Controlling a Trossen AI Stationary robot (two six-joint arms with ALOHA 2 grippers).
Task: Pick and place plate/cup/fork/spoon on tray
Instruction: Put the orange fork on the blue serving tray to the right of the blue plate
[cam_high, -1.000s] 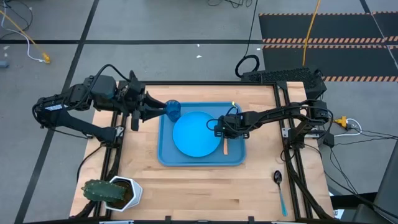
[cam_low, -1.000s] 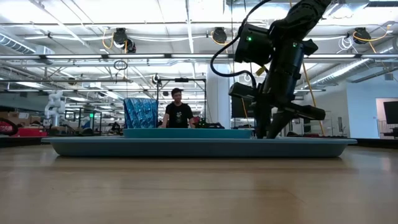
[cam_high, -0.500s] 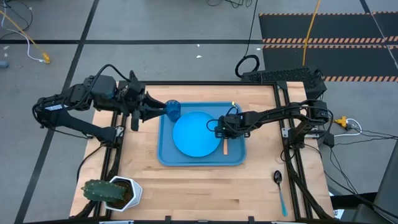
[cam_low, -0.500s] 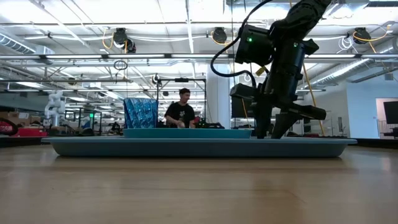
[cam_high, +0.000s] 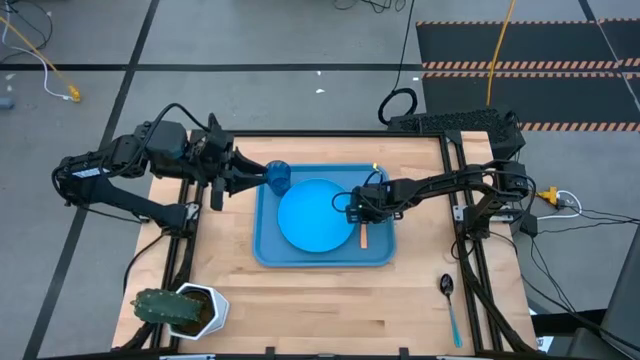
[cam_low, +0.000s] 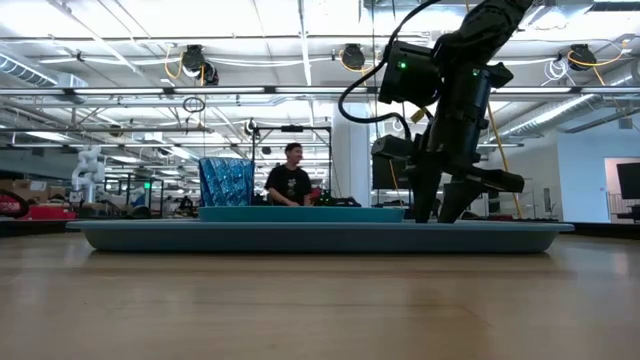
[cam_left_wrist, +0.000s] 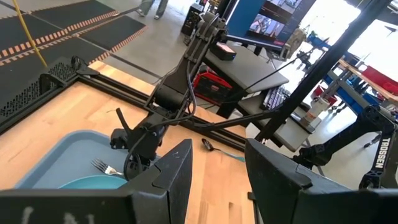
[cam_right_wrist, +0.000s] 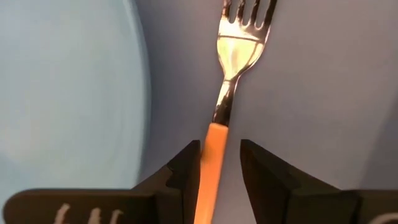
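Fork (cam_right_wrist: 219, 143) lies flat on the tray (cam_high: 272, 248) floor, just beside the plate (cam_high: 315, 215) on its right-arm side, tines pointing toward the far rim. Makes sense as a place-setting layout: plate in the middle, cutlery alongside, cup (cam_high: 278, 177) in the far corner on my left arm's side.

My right end effector (cam_right_wrist: 219, 163) sits low over the orange handle. Fingers straddle it, narrow gap each side, so I read this as opened just enough to let go, not clamping. Fork's weight looks carried by the tray.

My left end effector (cam_high: 252, 176) is held high, clear of the cup at the tray's far corner. Fingers part-open; from above they seem to reach up to the cup, but they neither grip it nor flank it.

Spoon (cam_high: 450, 305) is off the tray, on the table near the front edge by the right arm's base, bowl end toward the tray. Judgement: it's the one item left to move.
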